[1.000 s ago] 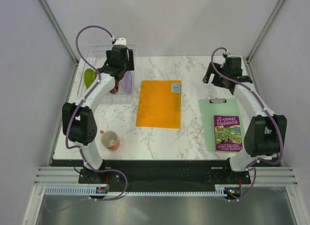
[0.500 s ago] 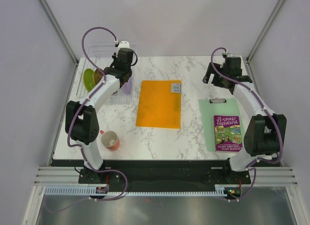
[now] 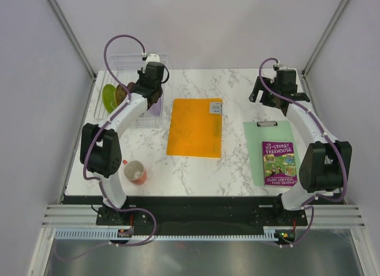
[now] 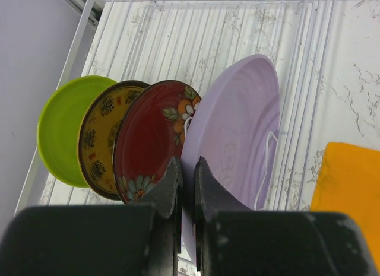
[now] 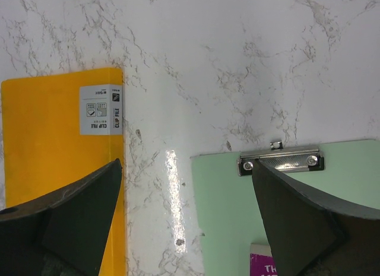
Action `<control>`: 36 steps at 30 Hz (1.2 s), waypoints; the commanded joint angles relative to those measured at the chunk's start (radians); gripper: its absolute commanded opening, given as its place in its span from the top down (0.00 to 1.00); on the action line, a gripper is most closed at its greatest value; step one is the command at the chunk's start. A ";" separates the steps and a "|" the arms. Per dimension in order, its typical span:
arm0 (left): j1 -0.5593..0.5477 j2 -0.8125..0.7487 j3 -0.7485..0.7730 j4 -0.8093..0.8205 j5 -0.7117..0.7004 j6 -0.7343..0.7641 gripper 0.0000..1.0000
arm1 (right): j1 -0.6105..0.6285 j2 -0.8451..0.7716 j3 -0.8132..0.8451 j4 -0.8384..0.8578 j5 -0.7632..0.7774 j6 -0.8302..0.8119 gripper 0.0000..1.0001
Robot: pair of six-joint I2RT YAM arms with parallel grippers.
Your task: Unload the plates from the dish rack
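Several plates stand on edge in the clear dish rack (image 4: 297,62) at the table's far left. From left to right they are lime green (image 4: 59,130), yellow patterned (image 4: 95,145), dark red patterned (image 4: 151,136) and the large lavender plate (image 4: 237,127). My left gripper (image 4: 187,163) is shut on the lavender plate's near rim, one finger on each face, and the plate still sits in the rack. In the top view the left gripper (image 3: 149,92) hangs over the rack (image 3: 119,62). My right gripper (image 5: 187,166) is open and holds nothing, hovering over bare marble at the far right (image 3: 270,95).
An orange folder (image 3: 196,127) lies mid-table, just right of the rack. A green clipboard (image 3: 264,136) with a purple book (image 3: 279,163) on it lies at the right. A red mug (image 3: 135,171) lies near the left front.
My left gripper came down into the rack and closed from wide open onto the lavender plate's rim. The right arm has stayed still.
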 commanded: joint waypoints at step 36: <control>-0.157 -0.236 0.109 -0.212 0.388 -0.299 0.98 | 0.219 -0.190 -0.094 0.402 -0.342 0.292 0.02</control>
